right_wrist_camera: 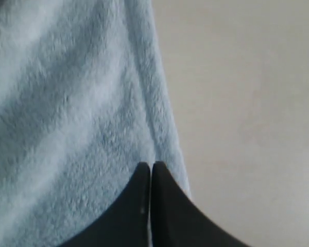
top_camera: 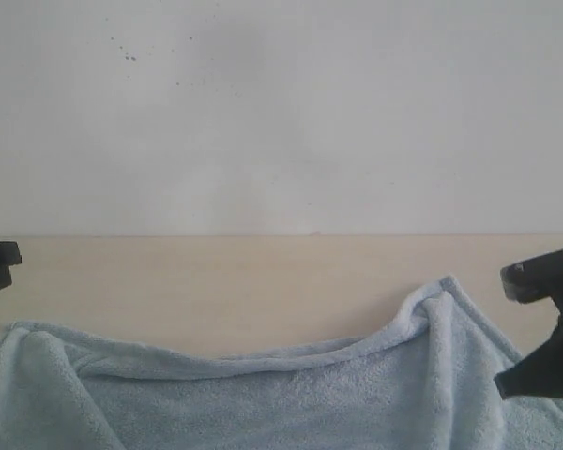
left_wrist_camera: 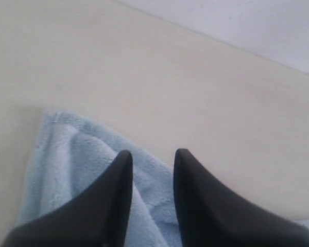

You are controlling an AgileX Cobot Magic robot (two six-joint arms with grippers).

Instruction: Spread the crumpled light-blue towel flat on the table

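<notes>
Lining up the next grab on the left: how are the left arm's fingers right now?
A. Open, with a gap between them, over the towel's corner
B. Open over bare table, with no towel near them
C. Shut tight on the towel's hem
A: the left wrist view shows the left gripper with its fingers apart, and a corner of the towel shows in the gap and beside them on the table.
</notes>
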